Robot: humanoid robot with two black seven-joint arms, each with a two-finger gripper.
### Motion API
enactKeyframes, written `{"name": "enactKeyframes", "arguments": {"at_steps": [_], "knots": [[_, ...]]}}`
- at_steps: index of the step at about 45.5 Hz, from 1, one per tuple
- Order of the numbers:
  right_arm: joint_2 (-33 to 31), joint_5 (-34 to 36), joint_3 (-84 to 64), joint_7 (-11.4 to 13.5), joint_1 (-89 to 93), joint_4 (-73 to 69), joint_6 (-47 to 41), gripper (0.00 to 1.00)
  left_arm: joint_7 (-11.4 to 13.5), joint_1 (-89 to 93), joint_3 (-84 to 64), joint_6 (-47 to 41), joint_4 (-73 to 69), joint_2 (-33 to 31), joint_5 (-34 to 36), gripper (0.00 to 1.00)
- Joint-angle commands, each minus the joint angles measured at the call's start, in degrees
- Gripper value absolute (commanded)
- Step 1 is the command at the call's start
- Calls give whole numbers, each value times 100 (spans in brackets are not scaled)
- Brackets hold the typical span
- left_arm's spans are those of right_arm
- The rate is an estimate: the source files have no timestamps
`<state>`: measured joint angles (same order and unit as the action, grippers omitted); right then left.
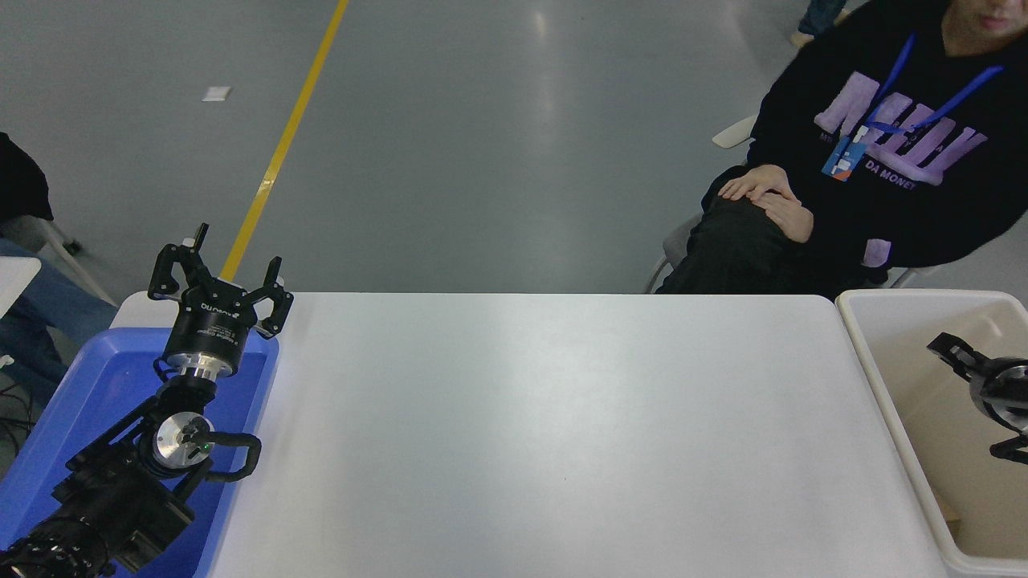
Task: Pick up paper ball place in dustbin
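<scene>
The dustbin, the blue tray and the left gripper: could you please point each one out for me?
dustbin (871, 361), head view, on its left rim.
blue tray (96, 385), head view, on its bare floor.
left gripper (222, 271), head view, midway between its open fingertips.
</scene>
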<state>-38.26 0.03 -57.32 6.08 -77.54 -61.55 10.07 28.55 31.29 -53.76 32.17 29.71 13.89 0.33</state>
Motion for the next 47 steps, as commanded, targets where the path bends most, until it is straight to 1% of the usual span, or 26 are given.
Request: {"name": "enactKeyframes", "arguments": {"at_steps": [1, 2, 3, 8, 11, 14, 19, 27, 38, 47], "knots": [[29, -12, -1184, -1, -1983, -1606, -1233, 100, -8, -1, 6, 0, 0, 9, -6, 98], [73, -12, -1228, -1, -2124, -1606, -1470, 100, -8, -1, 6, 0, 0, 9, 2, 98], [160, -12, -1255, -1, -2386, -1614, -1942, 100, -8, -1, 6, 0, 0, 0, -6, 98], [555, -12, -1290, -1, -3081, -1606, -3570, 100, -8, -1, 6, 0, 0, 9, -6, 98], [863, -12, -1316, -1, -3477, -1588, -4370, 100, -8, -1, 6, 0, 0, 9, -6, 98], [1136, -12, -1308, -1, -3820, -1588, -4890, 100, -8, -1, 6, 0, 0, 9, -6, 98], [1628, -12, -1308, -1, -4497, -1606, -5507, 100, -8, -9, -3, 0, 0, 9, -6, 98], [2261, 23, -1290, -1, -5262, -1623, -5507, 100, -8, -9, -3, 0, 0, 9, -6, 98], [2551, 58, -1317, -1, -5728, -1623, -5507, 100, -8, -1, -3, 0, 0, 9, -6, 98], [2560, 85, -1290, -1, -5799, -1614, -5507, 100, -8, -1, 6, 0, 0, 9, 2, 98]]}}
